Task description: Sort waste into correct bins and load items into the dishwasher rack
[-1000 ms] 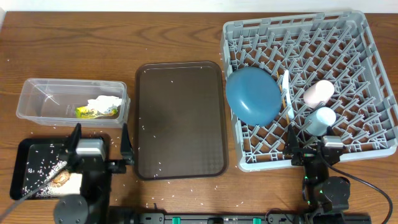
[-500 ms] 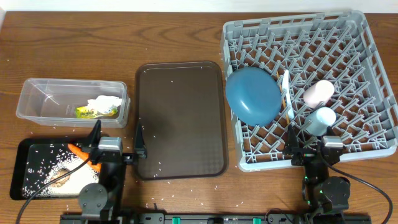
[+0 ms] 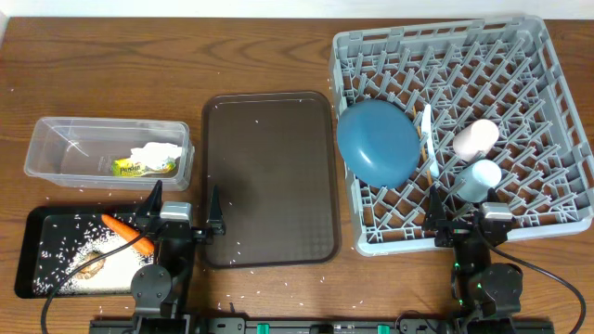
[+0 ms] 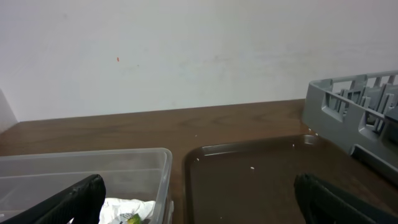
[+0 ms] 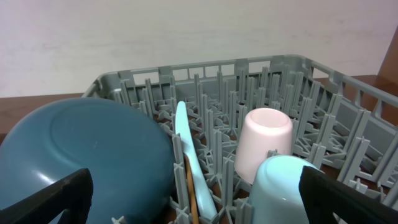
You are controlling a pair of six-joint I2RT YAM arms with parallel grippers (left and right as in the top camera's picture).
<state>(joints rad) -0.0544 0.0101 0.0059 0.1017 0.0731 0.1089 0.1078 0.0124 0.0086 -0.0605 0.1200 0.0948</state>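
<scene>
The grey dishwasher rack point(image 3: 501, 74) holds the upside-down blue bowl point(image 3: 378, 141), the pale blue spoon point(image 3: 426, 128), the pink cup point(image 3: 475, 137) and the blue cup point(image 3: 479, 177). The right wrist view shows the bowl point(image 5: 87, 155), spoon point(image 5: 189, 152), a chopstick point(image 5: 189, 194), pink cup point(image 5: 264, 146) and blue cup point(image 5: 289, 190). No other bowl shows. The clear tub point(image 3: 65, 148) holds the napkin point(image 3: 156, 153) and the wrapper point(image 3: 130, 168). The black bin point(image 3: 23, 255) holds the carrot point(image 3: 127, 234), rice point(image 3: 56, 255) and the brown lump point(image 3: 90, 267). My left gripper point(image 3: 184, 197) is open and empty. My right gripper point(image 3: 459, 206) is open and empty at the rack's front edge.
The dark brown serving tray point(image 3: 269, 176) lies between the bins and the rack, with rice grains scattered on it and on the wood around it. In the left wrist view my open fingers point(image 4: 199, 211) frame the tub corner point(image 4: 163, 171) and the tray point(image 4: 261, 174).
My left arm has moved down and slightly right, to the left edge of the serving tray. The carrot and lump now show. The right arm has not moved.
</scene>
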